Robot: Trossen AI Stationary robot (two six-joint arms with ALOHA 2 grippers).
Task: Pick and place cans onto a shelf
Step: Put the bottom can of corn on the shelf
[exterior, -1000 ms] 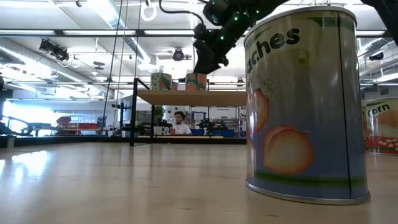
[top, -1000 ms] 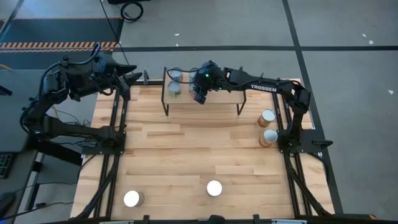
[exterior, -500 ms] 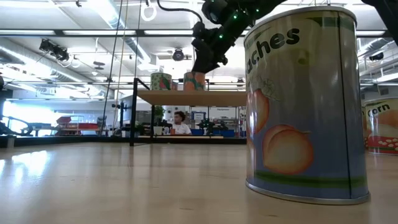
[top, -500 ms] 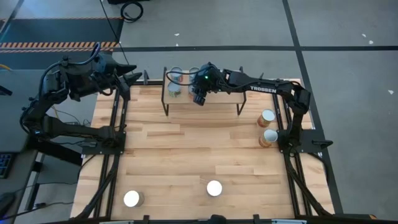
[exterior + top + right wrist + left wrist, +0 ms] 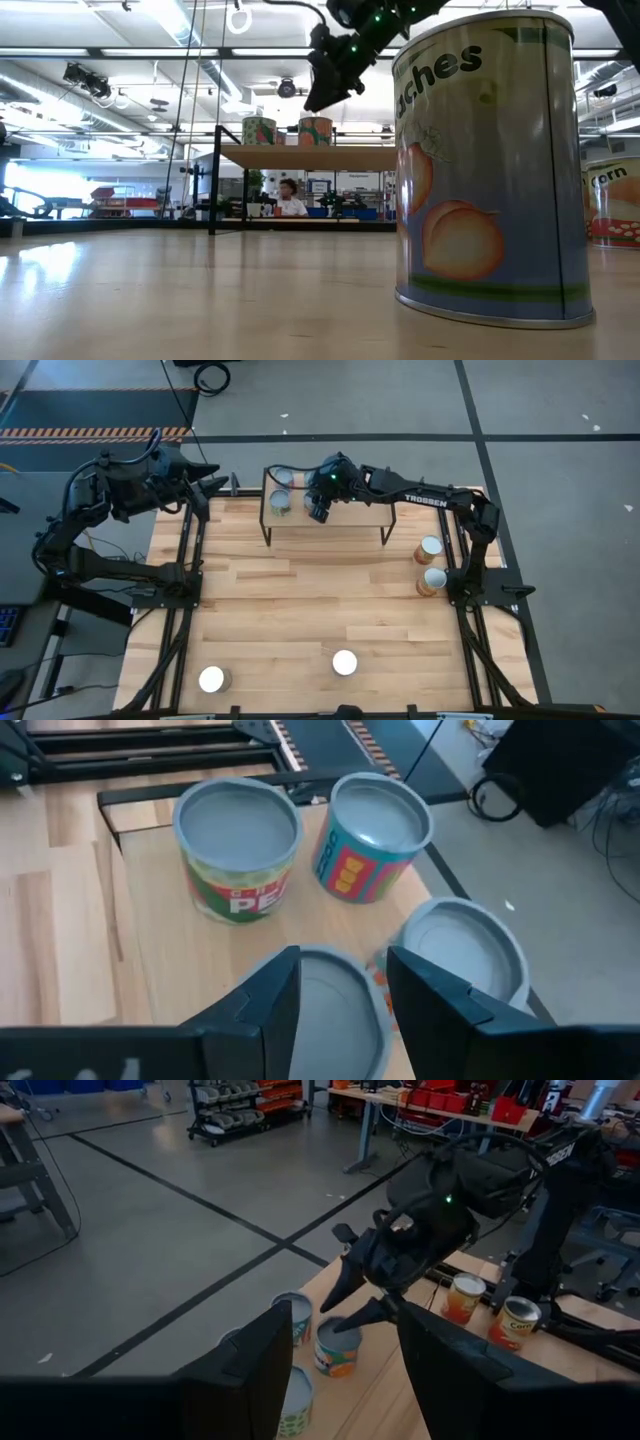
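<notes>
Your right pincer (image 5: pixel 317 510) hovers just above the left end of the shelf (image 5: pixel 355 518), its fingers standing apart with nothing between them. The peach-labelled can (image 5: pixel 335 1010) sits upright on the plank directly below it, clear of both fingers. Three more cans share that end of the shelf: a green-labelled can (image 5: pixel 237 845), a blue-and-red can (image 5: pixel 370 838) and a grey-lidded can (image 5: pixel 465 948), all close together.

Your left pincer (image 5: pixel 214 487) waits off the tabletop's (image 5: pixel 300 595) far left corner, moderately open and empty.

Four cans remain on the tabletop, all upright, long axes vertical, lids facing up. Two orange-labelled cans (image 5: pixel 430 547) (image 5: pixel 433 580) stand beside the right arm's base, well apart from the shelf. Two white-lidded cans (image 5: pixel 344 662) (image 5: pixel 211 679) stand near the front edge.

The next pick likely turns on this: the orange pair lies to the right of the right pincer and nearer the front, far closer to that arm than to the left one. A grasp from above should suit them.
</notes>
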